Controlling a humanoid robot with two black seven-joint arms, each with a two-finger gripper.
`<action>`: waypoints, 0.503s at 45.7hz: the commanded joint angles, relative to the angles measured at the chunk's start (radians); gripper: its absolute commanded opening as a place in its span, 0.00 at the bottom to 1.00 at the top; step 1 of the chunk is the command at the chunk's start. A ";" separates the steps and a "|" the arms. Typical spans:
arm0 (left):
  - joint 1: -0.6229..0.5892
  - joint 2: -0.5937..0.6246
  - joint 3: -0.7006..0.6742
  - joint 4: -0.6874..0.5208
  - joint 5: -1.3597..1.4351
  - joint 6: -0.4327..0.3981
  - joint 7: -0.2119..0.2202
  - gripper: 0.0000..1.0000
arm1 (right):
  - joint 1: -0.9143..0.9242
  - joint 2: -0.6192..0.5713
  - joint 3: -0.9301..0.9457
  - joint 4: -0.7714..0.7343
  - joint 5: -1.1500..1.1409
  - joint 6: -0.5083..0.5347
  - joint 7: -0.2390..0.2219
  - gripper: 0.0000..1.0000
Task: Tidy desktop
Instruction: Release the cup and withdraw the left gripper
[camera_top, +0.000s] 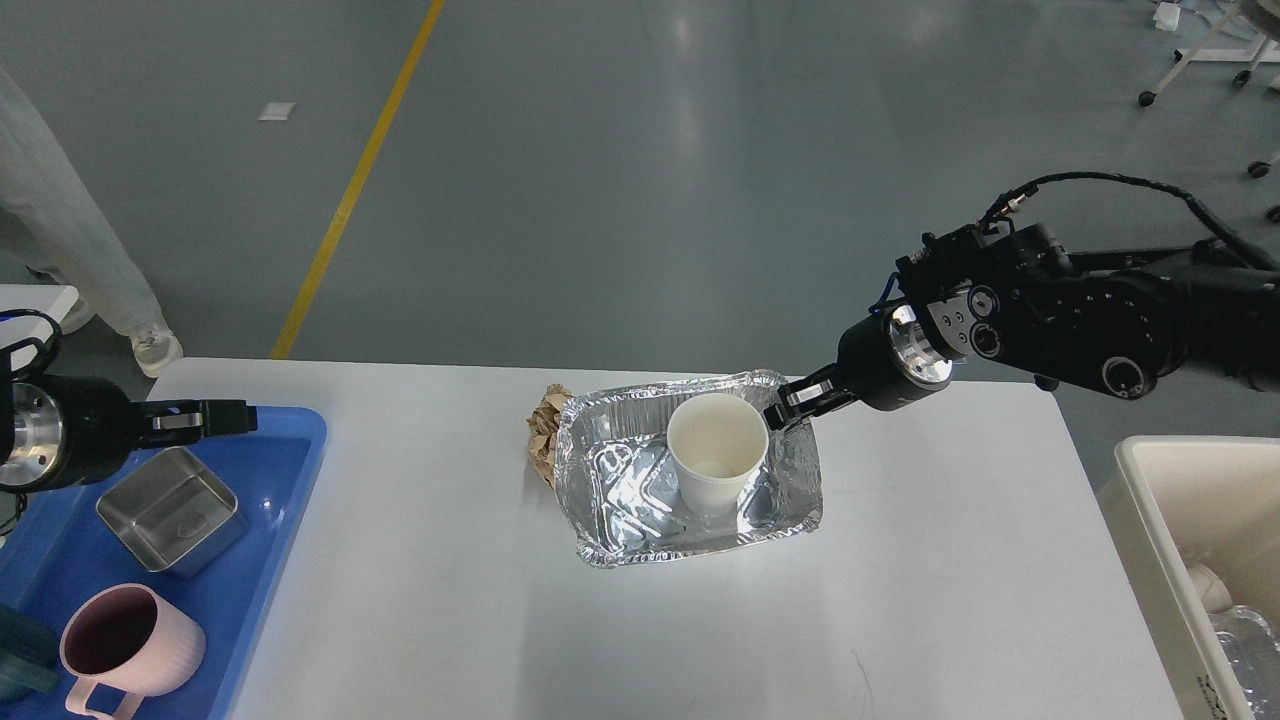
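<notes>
The desktop is a wide whitish tabletop. At its middle a foil tray holds an upright white paper cup. A crumpled brown paper ball touches the tray's left side. My right gripper is shut on the tray's far right rim, right next to the cup's lip. My left gripper hangs high over the far edge of the blue tray. It holds nothing, and its fingers are seen side-on and dark.
The blue tray at the left holds a square steel tin and a pink mug. A cream bin with rubbish inside stands at the right. A person's legs are on the floor at far left.
</notes>
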 joint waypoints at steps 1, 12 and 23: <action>-0.003 0.103 -0.010 -0.025 -0.006 -0.064 -0.014 0.70 | -0.002 0.001 -0.002 0.000 0.000 0.002 0.000 0.00; -0.011 0.278 -0.118 -0.037 -0.058 -0.244 -0.054 0.71 | -0.002 0.009 -0.002 0.000 0.000 0.007 0.000 0.00; -0.034 0.431 -0.252 -0.025 -0.081 -0.388 -0.056 0.71 | -0.002 0.012 -0.002 0.000 0.000 0.008 0.000 0.00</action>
